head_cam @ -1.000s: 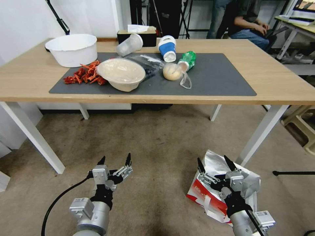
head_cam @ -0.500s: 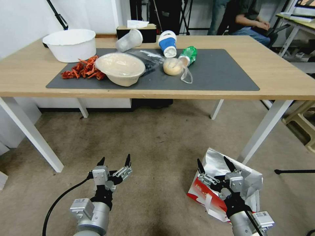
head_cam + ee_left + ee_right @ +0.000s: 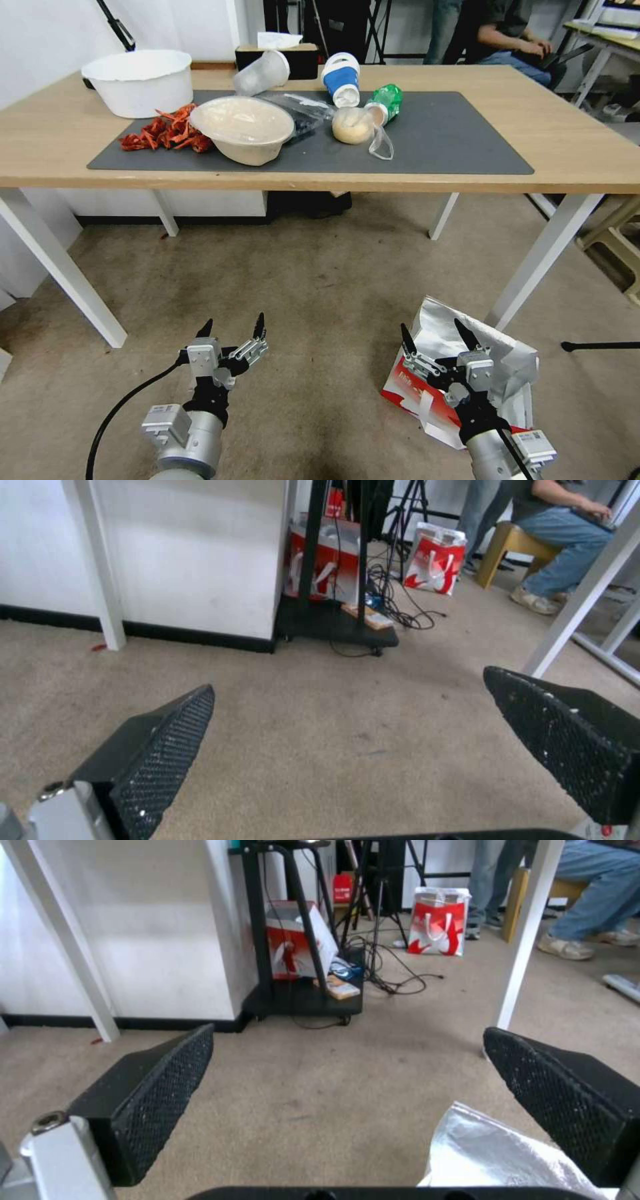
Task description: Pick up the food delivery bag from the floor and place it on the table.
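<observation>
The right hand (image 3: pixel 435 337) hovered low over the floor (image 3: pixel 320 293), its two dark fingers spread wide apart and gripping nothing. Directly under and just beyond it lay the food delivery bag (image 3: pixel 513 363), slumped on the carpet with its silver lining facing up, a red edge and a white handle showing beside the wrist. From the right wrist view, a crumpled corner of that silver foil (image 3: pixel 487 1152) sat just inside one of the spread fingers (image 3: pixel 567 1095), though whether it touched the finger could not be told.

The left hand (image 3: pixel 232 327) hung at about the same height, well off to the side of the bag, over bare carpet. Its fingers (image 3: pixel 160 755) were likewise parted, with nothing between them.

Farther ahead of both hands stood the counter (image 3: pixel 587 143), its white leg (image 3: pixel 543 257) coming down to the floor just beyond the bag. On the counter's dark grey mat (image 3: pixel 453 140) sat a tan bowl (image 3: pixel 243 127), a white tub (image 3: pixel 137 80), red scraps (image 3: pixel 163 132), a blue-banded cup (image 3: pixel 340 79) on its side and a green bottle (image 3: pixel 383 101).
</observation>
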